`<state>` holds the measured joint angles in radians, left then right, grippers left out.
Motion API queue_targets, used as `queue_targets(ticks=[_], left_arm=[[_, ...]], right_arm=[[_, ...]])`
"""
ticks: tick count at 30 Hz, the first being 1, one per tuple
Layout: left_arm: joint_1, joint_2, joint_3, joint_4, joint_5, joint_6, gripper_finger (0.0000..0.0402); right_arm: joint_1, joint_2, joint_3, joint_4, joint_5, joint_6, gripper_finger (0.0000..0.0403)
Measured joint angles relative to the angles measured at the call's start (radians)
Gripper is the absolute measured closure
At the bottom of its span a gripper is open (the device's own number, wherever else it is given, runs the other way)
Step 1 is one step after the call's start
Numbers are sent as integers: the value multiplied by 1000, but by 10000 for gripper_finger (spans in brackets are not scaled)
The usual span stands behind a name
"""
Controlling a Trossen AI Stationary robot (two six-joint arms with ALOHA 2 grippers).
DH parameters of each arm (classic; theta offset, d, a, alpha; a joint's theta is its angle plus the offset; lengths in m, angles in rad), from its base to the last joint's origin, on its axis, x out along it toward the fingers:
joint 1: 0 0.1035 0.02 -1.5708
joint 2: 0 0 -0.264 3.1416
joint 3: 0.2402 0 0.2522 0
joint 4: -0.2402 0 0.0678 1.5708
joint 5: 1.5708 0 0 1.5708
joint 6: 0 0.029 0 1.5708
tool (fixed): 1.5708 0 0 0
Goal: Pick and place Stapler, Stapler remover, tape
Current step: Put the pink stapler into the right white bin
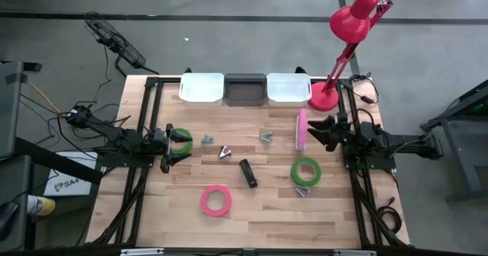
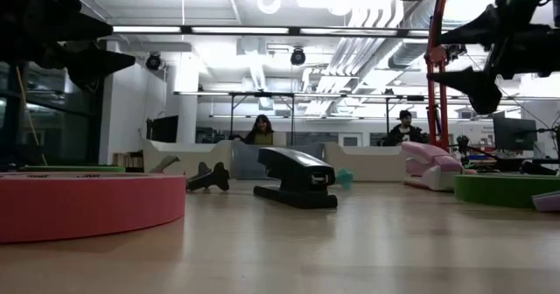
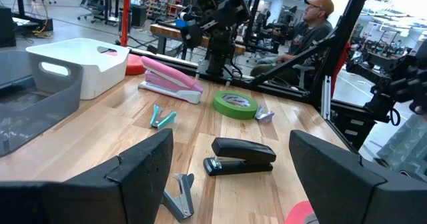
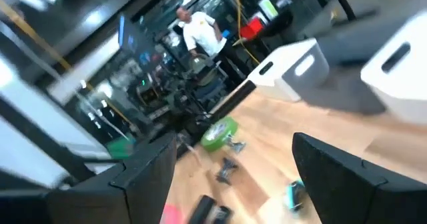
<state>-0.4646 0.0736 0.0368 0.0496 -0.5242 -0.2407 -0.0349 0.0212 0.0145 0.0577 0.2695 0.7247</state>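
Along the table's far edge, three bins [image 1: 245, 89] sit empty; both grippers released.

L gripper [image 1: 174, 143] open at table's L edge, R gripper [image 1: 319, 131] open opposite

Right wrist view smeared w/ motion blur; small items on surface [image 4: 267, 164] can't be ID'd. Left gripper [image 1: 177, 151] partly covers green tape roll [image 1: 184, 139]. Low view: pink tape roll [image 2: 83, 205] cut off at left edge
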Motion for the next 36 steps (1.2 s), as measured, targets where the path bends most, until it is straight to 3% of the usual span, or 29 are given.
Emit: queue_targets(ticks=[9,13,17,22,27,36], left_arm=[[0,0,0,0,0,0,106],[0,0,0,0,0,0,106],[0,0,0,0,0,0,106],[0,0,0,0,0,0,106],[0,0,0,0,0,0,106],[0,0,0,0,0,0,106]], right_arm=[[0,12,52,-116,-39,139,112],[0,70,178,-346,64,151,112],[0,176,334,-629,200,311,112],[0,365,507,-948,231,458,112],[-3,579,625,-1050,201,526,112],[-117,899,707,-1064,-21,564,112]])
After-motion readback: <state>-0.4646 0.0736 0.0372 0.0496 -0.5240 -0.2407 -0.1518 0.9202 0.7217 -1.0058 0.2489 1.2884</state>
